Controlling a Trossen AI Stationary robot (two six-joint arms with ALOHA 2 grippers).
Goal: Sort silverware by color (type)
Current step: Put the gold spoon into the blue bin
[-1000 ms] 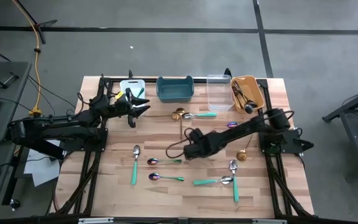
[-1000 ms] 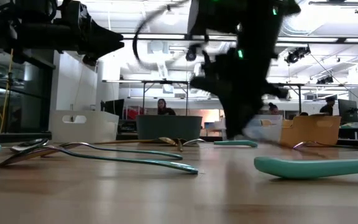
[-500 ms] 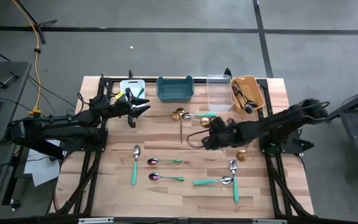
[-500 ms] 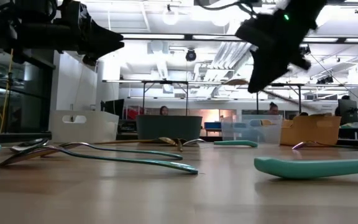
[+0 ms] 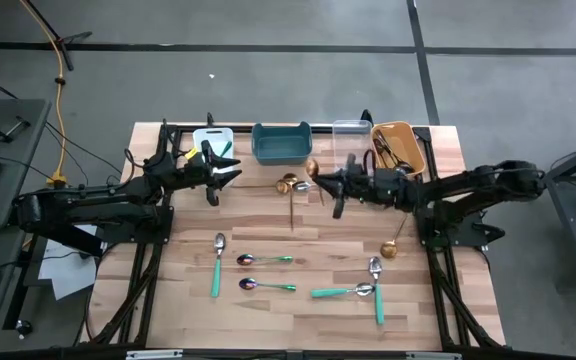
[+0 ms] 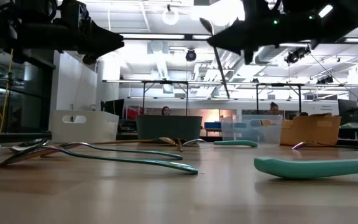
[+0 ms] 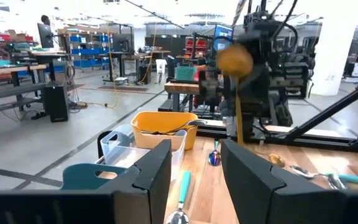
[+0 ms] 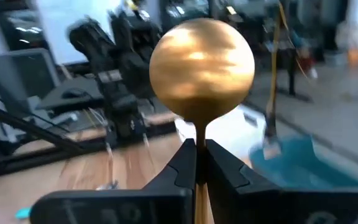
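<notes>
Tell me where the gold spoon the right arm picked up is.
Gold spoon is in the right gripper, lifted above the table's far middle, near the teal bin.

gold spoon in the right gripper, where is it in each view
High view: gold spoon just ahead of the right gripper, near the teal bin.
Low view: thin dark stem, upper middle.
Left wrist view: blurred gold bowl, upper centre.
Right wrist view: bowl fills the centre.
Shared landmark: the teal bin.
</notes>
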